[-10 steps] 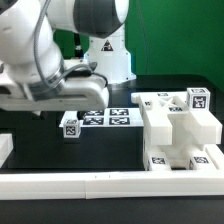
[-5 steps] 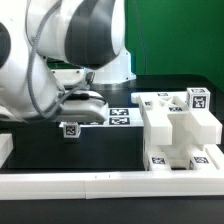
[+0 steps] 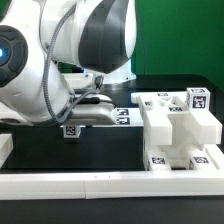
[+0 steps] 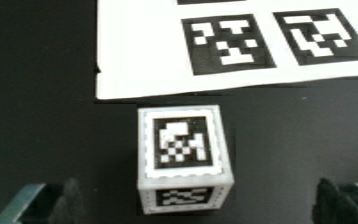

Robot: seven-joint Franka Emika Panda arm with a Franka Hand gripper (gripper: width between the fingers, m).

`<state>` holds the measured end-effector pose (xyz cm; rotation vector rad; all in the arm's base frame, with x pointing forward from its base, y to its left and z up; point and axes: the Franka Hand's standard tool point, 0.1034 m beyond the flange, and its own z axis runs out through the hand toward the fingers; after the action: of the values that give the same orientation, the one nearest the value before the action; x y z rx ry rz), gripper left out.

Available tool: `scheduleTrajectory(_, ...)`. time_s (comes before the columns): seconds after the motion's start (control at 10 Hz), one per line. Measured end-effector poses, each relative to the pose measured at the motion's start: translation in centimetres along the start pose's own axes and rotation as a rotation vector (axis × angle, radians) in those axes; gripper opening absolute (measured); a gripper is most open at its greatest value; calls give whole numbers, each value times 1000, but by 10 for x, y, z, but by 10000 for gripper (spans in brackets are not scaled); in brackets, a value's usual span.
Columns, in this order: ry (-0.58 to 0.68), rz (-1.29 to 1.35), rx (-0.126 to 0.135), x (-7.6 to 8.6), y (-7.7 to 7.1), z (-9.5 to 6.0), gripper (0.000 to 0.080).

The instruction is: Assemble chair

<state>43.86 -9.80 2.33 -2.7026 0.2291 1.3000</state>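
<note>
Centring matters: your jaws stand wide either side of the small tagged leg (image 4: 181, 160), beside the marker board (image 4: 229, 50); descend straight, then close.

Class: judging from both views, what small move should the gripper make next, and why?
Probably lower straight down: the open gripper hangs over the small tagged piece, its fingers apart on either side, not yet touching it, near the marker board.

marker board (image 4: 229, 48), white border rail (image 3: 90, 183), apparently continuous
</note>
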Motion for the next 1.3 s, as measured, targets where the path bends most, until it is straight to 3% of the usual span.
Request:
scheduleTrajectory(0.3,-118,35,25,-10,6,24,649)
scheduleTrajectory(0.6,-120,40,22,-7,8,26,649)
scheduleTrajectory(0.7,-120,41,22,-7,8,26,527)
scheduleTrajectory(0.8,-120,41,23,-7,8,26,527)
scheduleTrajectory(1.0,-120,41,23,-7,9,26,282)
scheduleTrajectory(1.2,-106,37,22,-8,7,22,282)
scheduleTrajectory(1.3,-87,21,23,-17,-2,7,282)
